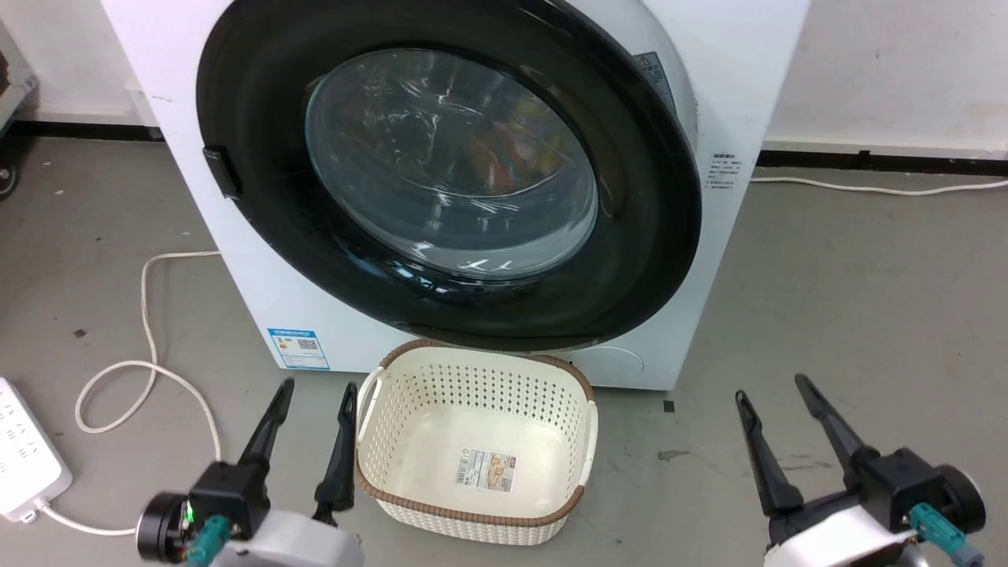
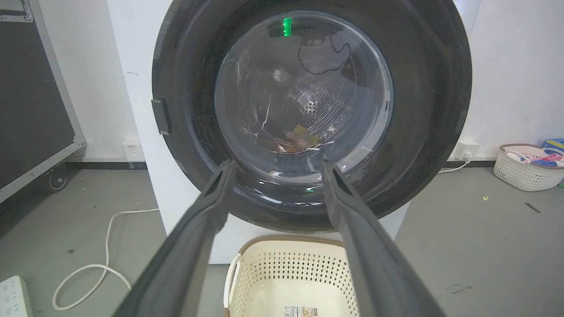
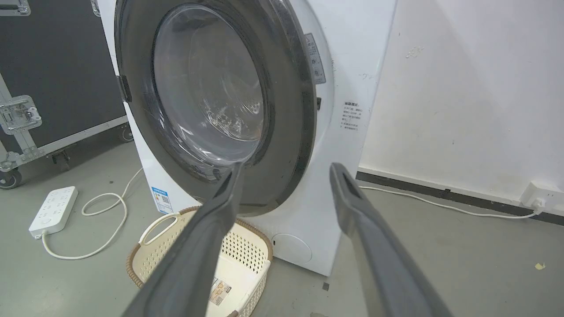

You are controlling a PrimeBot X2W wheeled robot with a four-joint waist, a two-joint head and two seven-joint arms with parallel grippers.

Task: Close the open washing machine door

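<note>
White power strip (image 1: 24,461) lies on the grey floor (image 1: 94,236) at the lower left edge of the head view. A pale cable (image 1: 146,315) loops from it toward the washing machine (image 1: 252,291), which has a blue label (image 1: 298,348) low on its white front. Just right of the cable, the left gripper (image 1: 318,386) hangs low with its two dark fingers spread apart and nothing between them. Its right finger is just beside the cream basket (image 1: 480,394). The basket sits on the floor at bottom centre, directly in front of the machine, with a paper label on its bottom. Above it, across the upper centre, the washing machine door (image 1: 449,157) stands ajar, its latch tab (image 1: 221,171) at the left rim. It is not latched. At the lower right, the right gripper (image 1: 771,387) also has its fingers spread and empty, well apart from the door.
</note>
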